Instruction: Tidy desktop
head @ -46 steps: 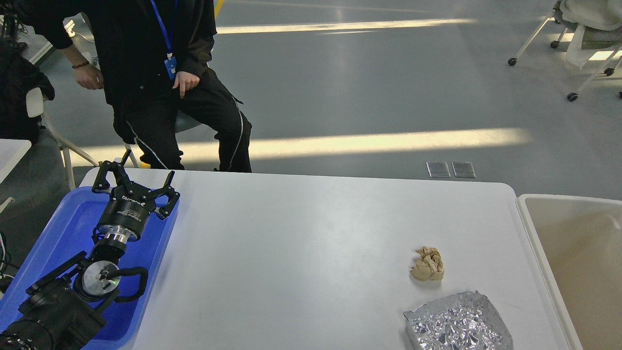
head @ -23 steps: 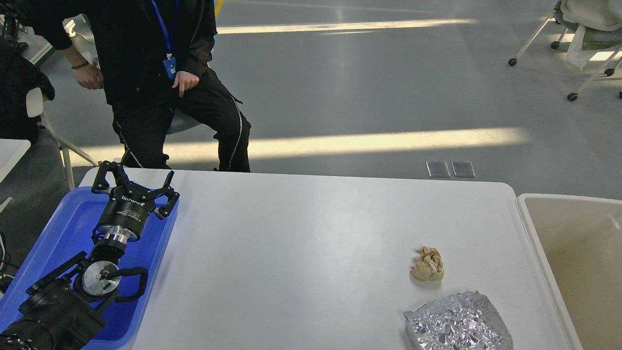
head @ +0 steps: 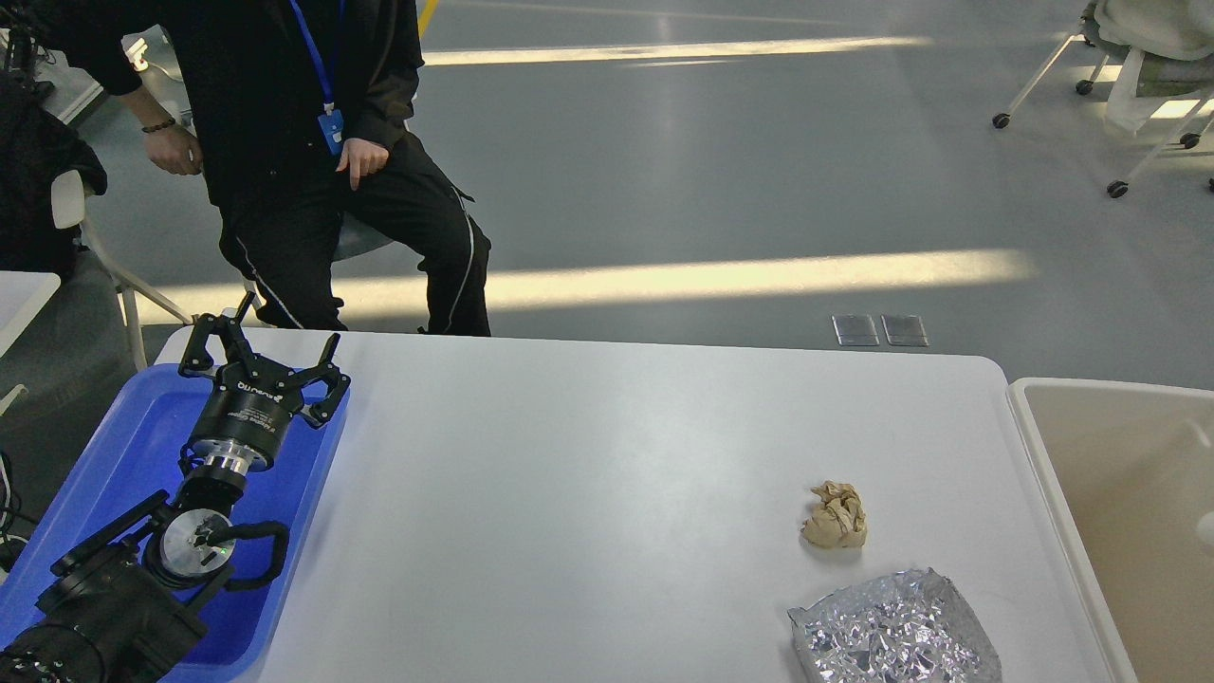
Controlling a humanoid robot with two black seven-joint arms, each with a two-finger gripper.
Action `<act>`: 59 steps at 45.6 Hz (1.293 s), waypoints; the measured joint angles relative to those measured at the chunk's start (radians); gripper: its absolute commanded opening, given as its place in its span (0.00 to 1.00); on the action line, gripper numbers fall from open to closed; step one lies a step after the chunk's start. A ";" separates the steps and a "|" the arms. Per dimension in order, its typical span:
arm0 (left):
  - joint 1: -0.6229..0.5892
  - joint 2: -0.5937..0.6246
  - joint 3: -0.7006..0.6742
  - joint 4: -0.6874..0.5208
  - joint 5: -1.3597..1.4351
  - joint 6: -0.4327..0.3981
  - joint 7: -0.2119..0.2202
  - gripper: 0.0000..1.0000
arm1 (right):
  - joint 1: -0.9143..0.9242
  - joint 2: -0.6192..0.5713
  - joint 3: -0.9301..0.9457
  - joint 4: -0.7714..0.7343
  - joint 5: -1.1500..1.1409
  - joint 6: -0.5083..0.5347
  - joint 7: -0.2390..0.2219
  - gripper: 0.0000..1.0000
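So the table (head: 588, 455) is the big white slab filling most of my view, running from the blue tray (head: 142, 427) on its left edge over to the beige bin (head: 1119, 474) butted up against its right side. On it, over toward the right, there's a crumpled tan paper wad (head: 835, 517), and just nearer to me a scrunched sheet of silver foil (head: 892, 631) at the front edge, close by but not touching. My left gripper (head: 263, 356) hangs over the far end of the tray, fingers spread wide, nothing in them. My right one isn't anywhere in view. Some guy in black (head: 313, 161) sits behind the table's far left corner.
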 measured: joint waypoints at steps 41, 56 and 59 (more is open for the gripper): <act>0.000 0.000 0.000 0.000 0.000 0.000 0.000 1.00 | 0.298 -0.148 0.030 -0.035 -0.006 0.159 -0.001 1.00; 0.000 0.000 0.000 0.000 0.000 0.000 0.000 1.00 | 0.546 -0.218 0.058 -0.026 -0.001 0.360 0.003 1.00; 0.000 0.000 0.000 0.000 0.000 0.000 0.000 1.00 | 0.598 -0.232 0.060 -0.008 -0.001 0.387 0.003 1.00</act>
